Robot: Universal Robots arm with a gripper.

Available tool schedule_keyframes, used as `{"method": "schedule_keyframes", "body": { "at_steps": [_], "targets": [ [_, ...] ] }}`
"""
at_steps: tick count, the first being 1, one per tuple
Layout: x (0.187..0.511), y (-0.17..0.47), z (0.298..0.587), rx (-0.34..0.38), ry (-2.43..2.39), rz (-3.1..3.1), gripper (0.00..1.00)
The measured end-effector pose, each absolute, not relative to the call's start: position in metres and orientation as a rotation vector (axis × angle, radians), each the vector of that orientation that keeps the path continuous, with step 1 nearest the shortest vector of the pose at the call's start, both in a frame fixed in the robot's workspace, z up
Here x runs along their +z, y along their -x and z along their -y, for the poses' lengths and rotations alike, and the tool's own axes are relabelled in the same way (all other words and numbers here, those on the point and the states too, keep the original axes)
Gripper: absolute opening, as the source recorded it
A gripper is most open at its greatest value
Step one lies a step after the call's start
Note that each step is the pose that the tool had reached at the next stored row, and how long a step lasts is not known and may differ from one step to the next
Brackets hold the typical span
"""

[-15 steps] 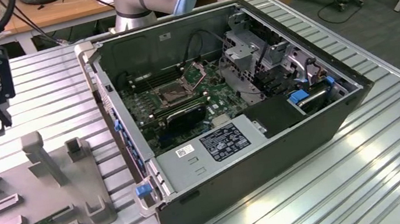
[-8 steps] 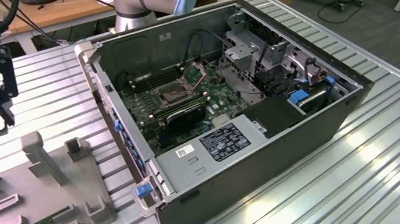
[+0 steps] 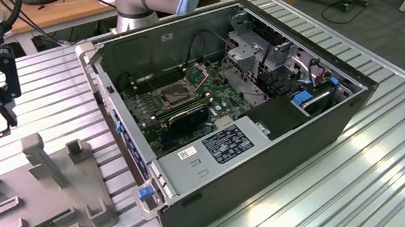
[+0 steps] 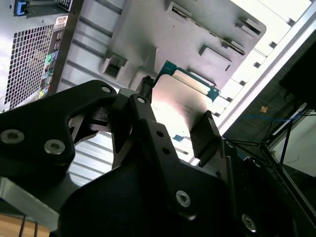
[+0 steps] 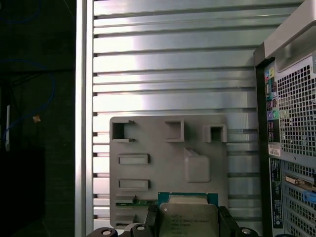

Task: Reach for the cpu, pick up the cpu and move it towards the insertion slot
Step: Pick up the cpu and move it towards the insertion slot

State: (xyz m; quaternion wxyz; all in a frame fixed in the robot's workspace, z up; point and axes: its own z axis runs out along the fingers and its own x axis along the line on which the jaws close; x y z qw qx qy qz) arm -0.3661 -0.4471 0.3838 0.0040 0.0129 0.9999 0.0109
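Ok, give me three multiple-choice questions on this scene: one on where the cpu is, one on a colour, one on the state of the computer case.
1. Where is the cpu?
A on the floor
B held in the gripper, up above the tray
C on a chair

2. What colour is the tray?
A gray
B red
C yellow

3. How is the computer case?
A side open, inside exposed
B closed by a panel
C wrapped in cloth

Answers:
1 B: the fingers clamp its edges in the second wrist view.
2 A: it looks gray in both wrist views.
3 A: the circuit board shows in the exterior view.
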Motion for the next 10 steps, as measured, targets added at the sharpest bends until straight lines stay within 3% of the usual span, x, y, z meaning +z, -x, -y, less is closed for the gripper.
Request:
{"method": "schedule_keyframes", "body": {
  "at_steps": [10],
  "targets": [
    [0.3838, 0.3627, 0.4471, 0.034, -0.04, -3.133, 0.55]
  ]
}}
